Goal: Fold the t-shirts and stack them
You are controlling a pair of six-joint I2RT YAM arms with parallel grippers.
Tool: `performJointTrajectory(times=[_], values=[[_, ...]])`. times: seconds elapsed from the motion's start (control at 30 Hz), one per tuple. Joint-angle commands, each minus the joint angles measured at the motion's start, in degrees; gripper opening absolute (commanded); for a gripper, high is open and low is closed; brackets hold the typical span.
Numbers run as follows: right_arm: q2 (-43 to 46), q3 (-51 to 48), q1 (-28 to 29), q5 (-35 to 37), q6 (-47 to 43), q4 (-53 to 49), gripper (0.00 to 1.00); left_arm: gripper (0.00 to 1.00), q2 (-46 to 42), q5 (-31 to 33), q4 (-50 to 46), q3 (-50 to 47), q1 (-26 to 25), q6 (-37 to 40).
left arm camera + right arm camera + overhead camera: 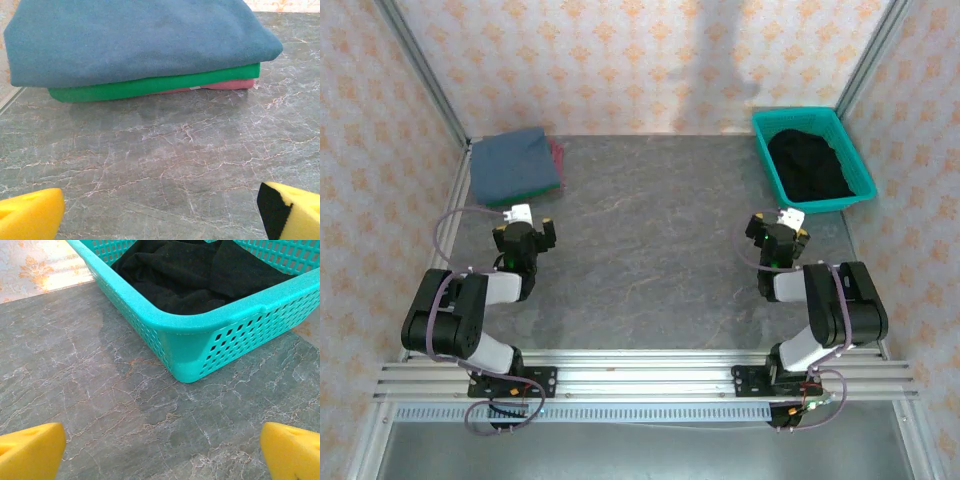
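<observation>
Two wide-open, empty: left end effector facing folded t-shirts; right end effector facing black t-shirt in basket

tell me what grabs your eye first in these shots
The bright teal basket at the far right of the table, with a crumpled black t-shirt heaped in it. Across at the far left lies a neat folded stack: a slate-blue t-shirt on top, a green t-shirt under it, a pinkish-red t-shirt at the bottom. The left claw faces the stack and the right claw the basket, both open.
</observation>
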State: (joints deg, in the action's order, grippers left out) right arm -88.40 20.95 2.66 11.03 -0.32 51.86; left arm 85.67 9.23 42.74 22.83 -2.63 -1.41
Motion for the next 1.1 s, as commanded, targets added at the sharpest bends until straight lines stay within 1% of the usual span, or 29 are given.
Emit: performJointTrajectory(times=[0.0, 0.6, 0.7, 0.73, 0.77, 0.8, 0.87, 0.93, 0.97, 1.0, 1.07], values=[[-0.3, 0.2, 0.2, 1.3, -0.5, 0.9, 0.99, 1.00, -0.3, 0.1, 0.2, 1.3, -0.1, 0.8], [-0.4, 0.7, 0.2, 1.2, -0.3, 0.2, 0.99, 1.00, -0.2, 0.1, -0.1, 1.4, -0.1, 0.7], [0.7, 0.2, 0.2, 0.5, -0.7, 0.7, 0.99, 1.00, -1.1, 0.8, -0.6, 1.8, -0.1, 0.7], [3.3, 0.9, 0.2, -0.4, -1.2, -3.3, 0.99, 1.00, -3.5, 1.9, -6.7, 4.4, -0.2, 0.1], [7.6, 2.2, 0.3, -0.6, -1.3, -9.9, 0.99, 1.00, -6.2, 3.0, -15.4, 8.0, -0.3, -0.1], [11.4, 3.7, 0.3, -0.5, -0.6, -16.3, 0.99, 1.00, -8.9, 3.2, -20.6, 10.3, -0.4, -0.5], [19.1, 7.5, 0.5, -1.5, 0.6, -30.3, 1.00, 1.00, -15.4, 1.2, -27.2, 12.7, -0.4, -1.8], [24.9, 12.0, 1.0, -1.6, 2.0, -42.5, 1.00, 1.00, -20.6, -0.2, -33.0, 14.9, -0.5, -4.6], [27.3, 14.5, 1.0, -2.1, 3.7, -49.2, 1.00, 1.00, -22.6, -1.1, -37.2, 16.9, -0.6, -6.6], [28.6, 17.8, 1.1, -2.9, 5.2, -53.9, 1.00, 1.00, -23.8, -2.4, -40.7, 18.9, -0.6, -7.9], [29.2, 25.5, 1.0, -4.7, 8.9, -67.4, 1.00, 1.00, -24.9, -4.3, -50.8, 25.1, -0.7, -12.4]])
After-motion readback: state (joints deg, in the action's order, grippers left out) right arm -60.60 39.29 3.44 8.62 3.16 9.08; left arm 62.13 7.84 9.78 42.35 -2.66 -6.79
